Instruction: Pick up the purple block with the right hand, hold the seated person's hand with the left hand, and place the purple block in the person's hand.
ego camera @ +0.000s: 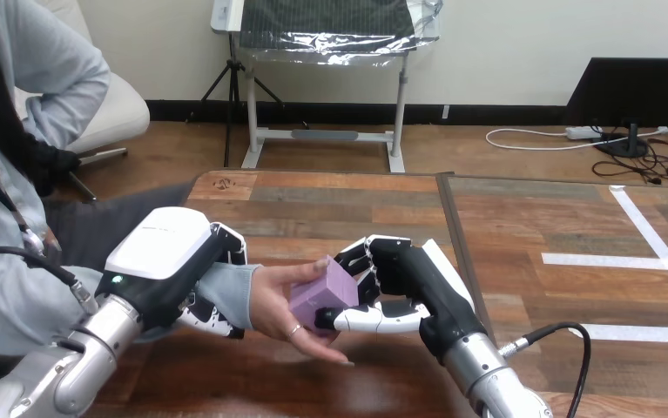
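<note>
The purple block [321, 296] is held in the person's hand [280, 305], which reaches thumb-up over the table from the left. My right hand [400, 279] is beside it on the right, with fingers and thumb curled round the block. My left hand [182, 270] wraps the person's wrist at the grey sleeve, its fingers curled under and over it.
The wooden table [356, 209] stretches ahead, with a dark seam [456, 244] running front to back. White tape lines [626, 261] mark the floor-like surface at the right. A black cable [565, 335] loops by my right forearm.
</note>
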